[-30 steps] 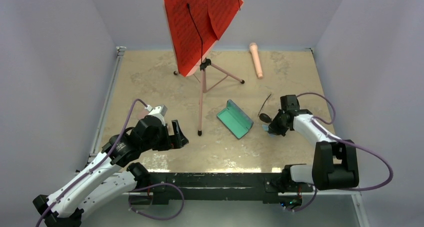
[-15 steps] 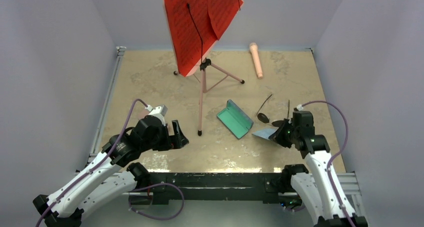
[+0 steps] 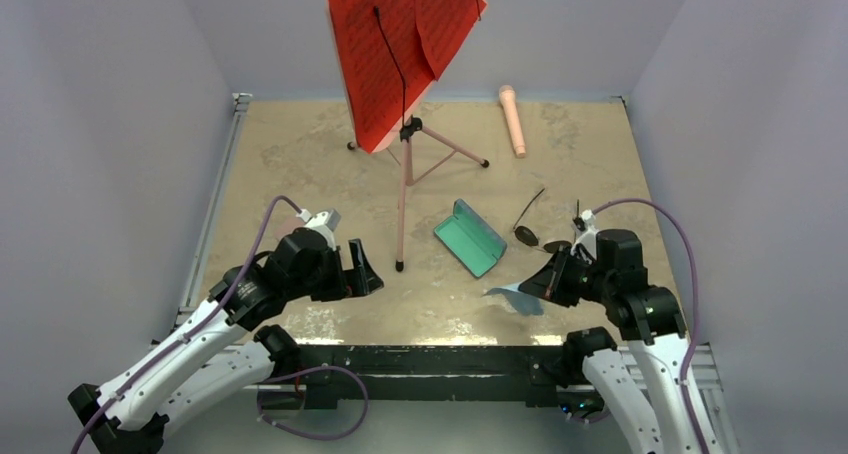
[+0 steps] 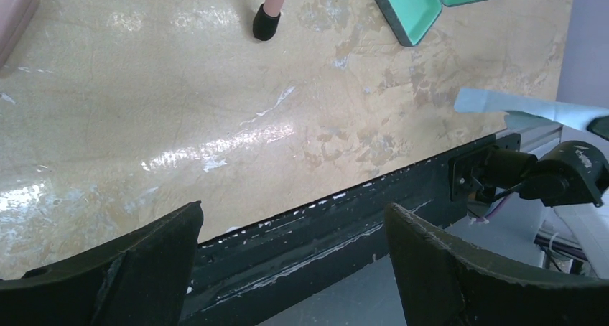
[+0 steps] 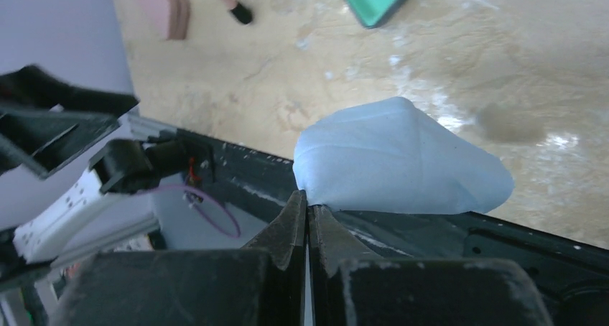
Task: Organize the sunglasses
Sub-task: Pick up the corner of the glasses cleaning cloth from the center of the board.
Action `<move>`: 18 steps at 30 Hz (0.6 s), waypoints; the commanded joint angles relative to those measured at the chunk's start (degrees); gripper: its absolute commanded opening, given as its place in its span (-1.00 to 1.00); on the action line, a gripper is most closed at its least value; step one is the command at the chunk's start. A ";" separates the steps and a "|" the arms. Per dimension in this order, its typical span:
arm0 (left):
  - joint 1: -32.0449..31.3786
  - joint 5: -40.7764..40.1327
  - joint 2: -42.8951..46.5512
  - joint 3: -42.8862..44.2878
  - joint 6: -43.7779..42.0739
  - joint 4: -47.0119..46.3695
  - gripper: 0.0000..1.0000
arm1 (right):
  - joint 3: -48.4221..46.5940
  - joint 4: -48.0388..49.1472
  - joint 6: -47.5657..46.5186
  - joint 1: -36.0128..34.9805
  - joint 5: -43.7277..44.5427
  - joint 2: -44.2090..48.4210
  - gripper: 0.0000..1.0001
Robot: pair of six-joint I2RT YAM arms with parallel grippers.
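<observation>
Cloth handling is judged to be the step in hand: a pale blue cloth (image 5: pixel 395 157) is pinched between the pressed-together fingers of the right gripper (image 5: pixel 307 210) and held lifted over the near edge of the surface (image 3: pixel 300 154). Whether it is meant for wiping lenses or for stowing cannot be told. The left gripper (image 4: pixel 293 210) is spread wide, holds nothing and hangs well above the surface near the front rail. The black sunglasses (image 3: pixel 527 237) lie on the surface, arms unfolded, just beside the open teal-lined case (image 3: pixel 470 237) and apart from both grippers. Next, the cloth would need to be set down or put to use, so that the sunglasses can be folded and laid in the case; the long thin arms are judged likely to snag. One pair of sunglasses is counted, and no white-framed pair is seen. One case, one cloth, one red-boarded stand (image 3: pixel 405 174), one pink stick (image 3: pixel 513 122) at the far edge and one pink block (image 5: pixel 161 6) are also counted.
</observation>
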State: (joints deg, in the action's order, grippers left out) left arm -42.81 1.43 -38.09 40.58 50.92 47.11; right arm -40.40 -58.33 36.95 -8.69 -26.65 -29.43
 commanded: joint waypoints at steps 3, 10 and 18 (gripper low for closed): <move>0.12 1.64 -0.59 0.16 1.46 -2.61 1.00 | -5.76 4.77 3.86 -8.24 -5.39 -1.48 -1.00; 0.09 -0.56 -0.06 0.32 3.65 0.78 1.00 | -11.33 18.18 8.82 -26.62 2.74 -14.43 -1.00; 0.11 -6.43 0.37 4.69 9.26 12.35 1.00 | -24.12 33.56 10.99 -35.16 5.82 -33.71 -1.00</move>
State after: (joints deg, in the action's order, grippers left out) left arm -42.81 -1.21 -38.74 41.56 56.62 53.47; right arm -59.07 -37.36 45.45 -40.91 -23.44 -58.37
